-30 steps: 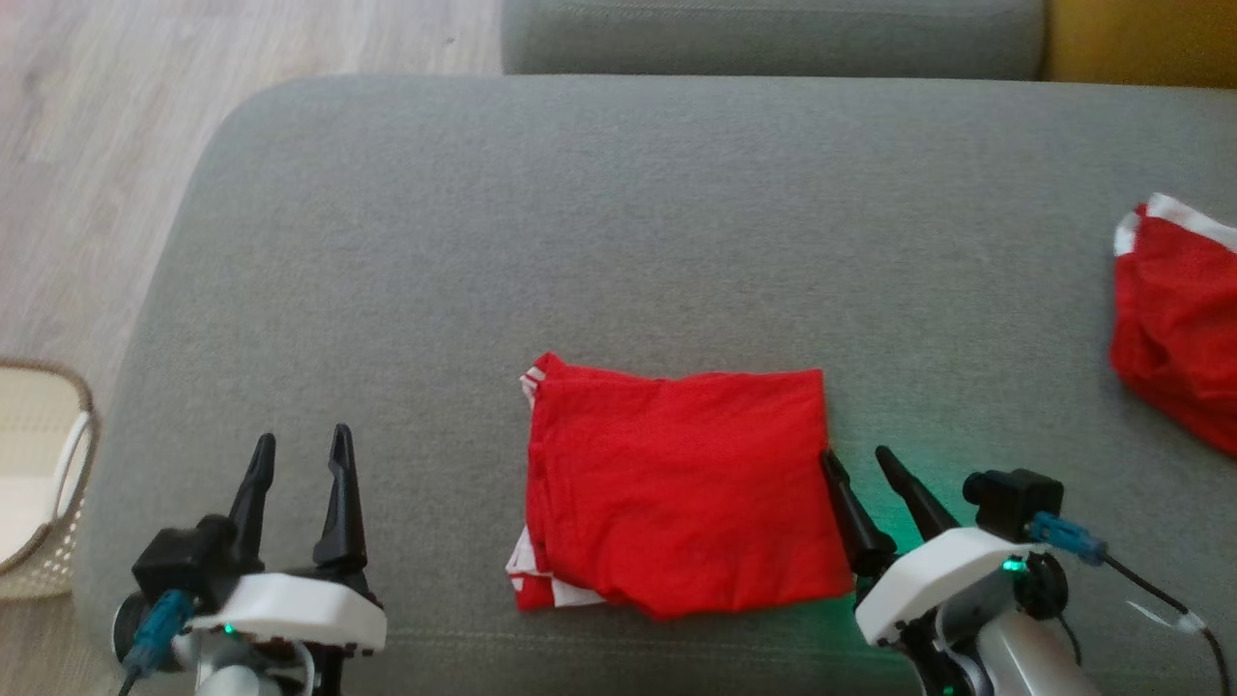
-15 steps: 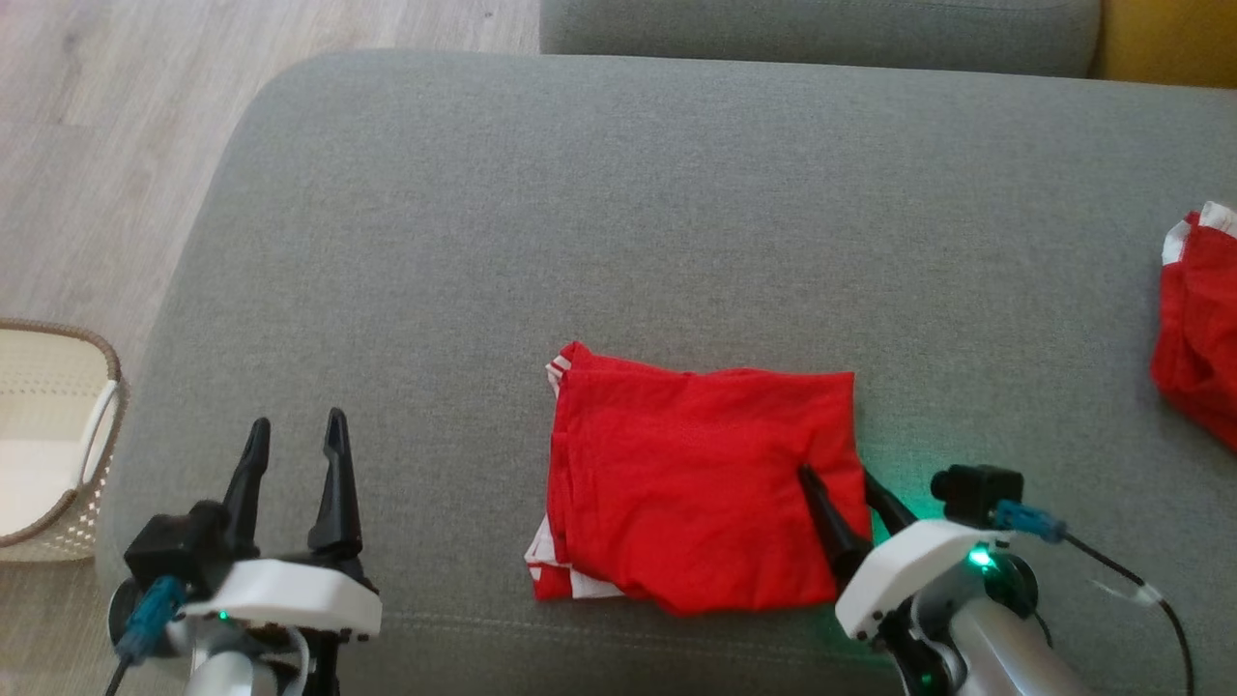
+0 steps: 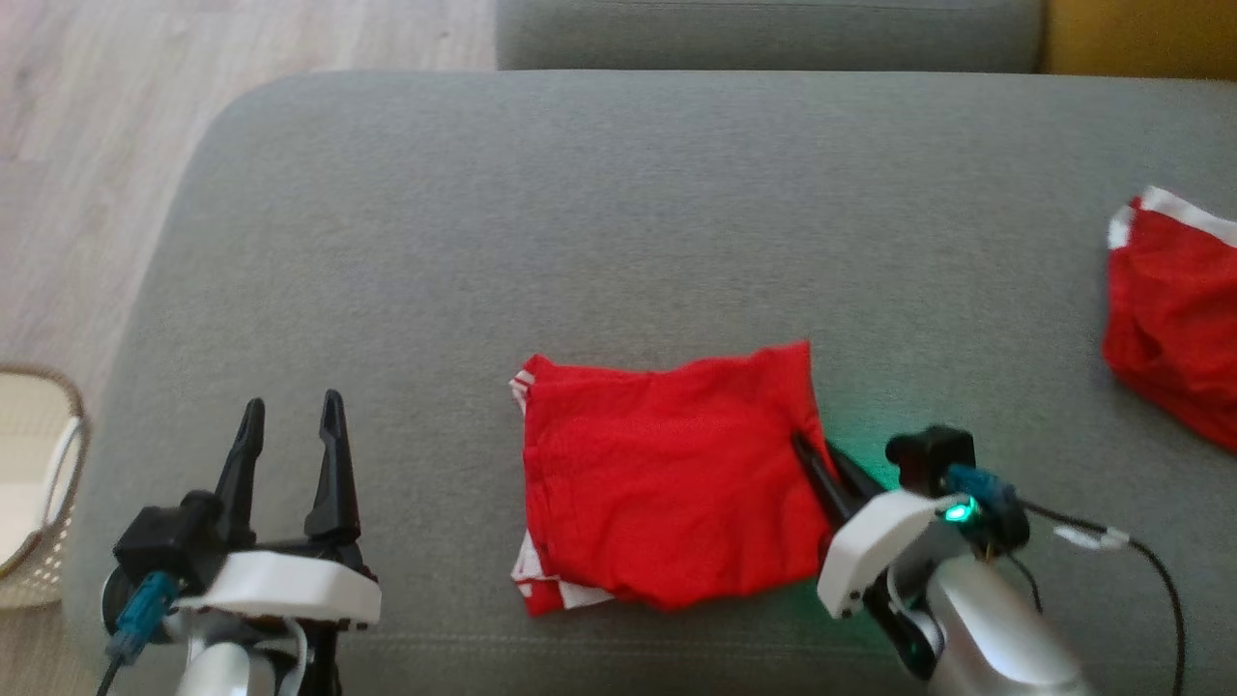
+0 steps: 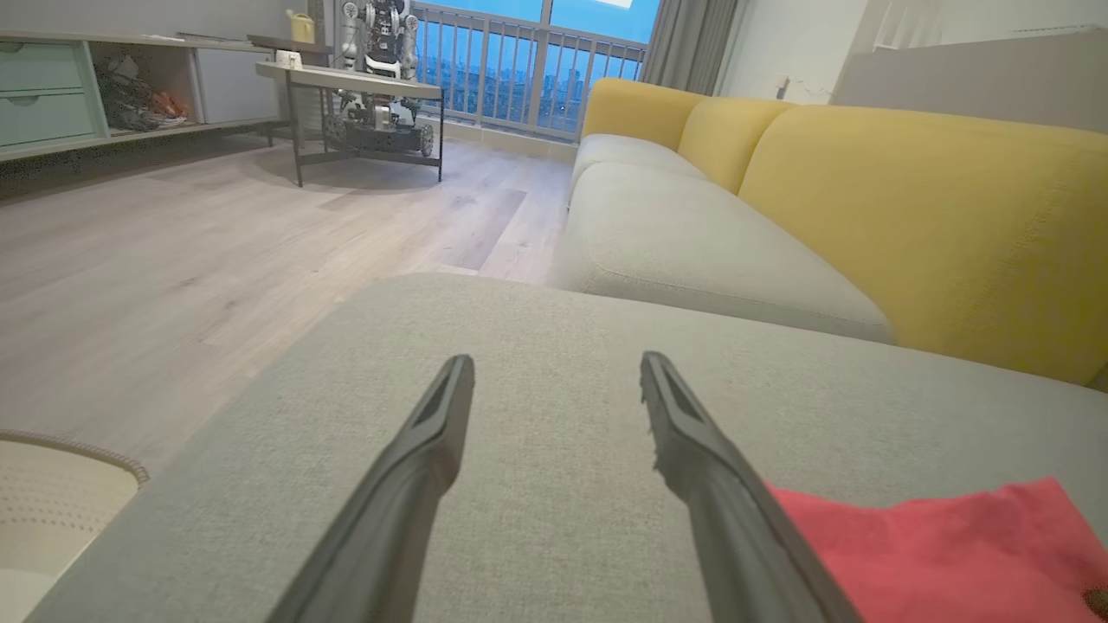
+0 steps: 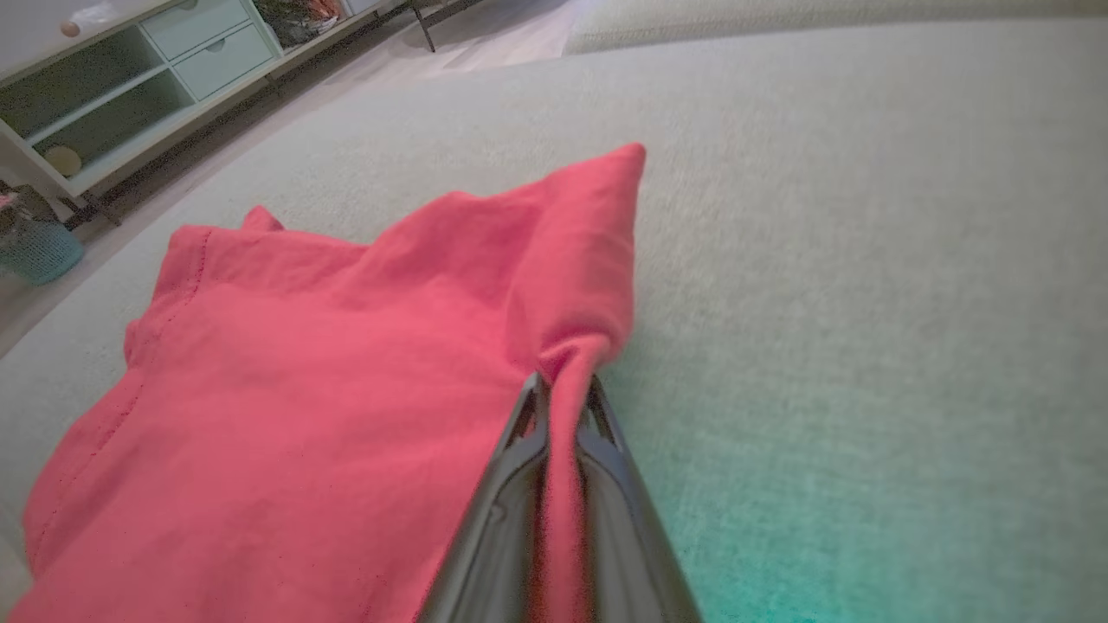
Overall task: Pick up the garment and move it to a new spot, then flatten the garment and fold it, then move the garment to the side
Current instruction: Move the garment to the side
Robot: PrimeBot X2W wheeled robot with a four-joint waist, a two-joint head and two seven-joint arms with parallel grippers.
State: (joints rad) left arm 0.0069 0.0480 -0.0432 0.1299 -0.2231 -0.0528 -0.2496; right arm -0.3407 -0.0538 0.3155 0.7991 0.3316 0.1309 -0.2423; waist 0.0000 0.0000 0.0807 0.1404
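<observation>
Garment [image 3: 657, 483] edge in right pincer [image 3: 814, 445]

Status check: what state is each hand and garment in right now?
right hand: shut, pinching the right edge of the folded garment.
left hand: open, empty.
folded garment: folded, right edge puckered at the pinch.
other red garment: crumpled, lying apart at far right.

Grey cushion [image 3: 618, 213] spanning most of the frame, folded red garment [image 3: 667, 483] lying at lower centre, second red garment [image 3: 1174, 309] crumpled at the right edge
</observation>
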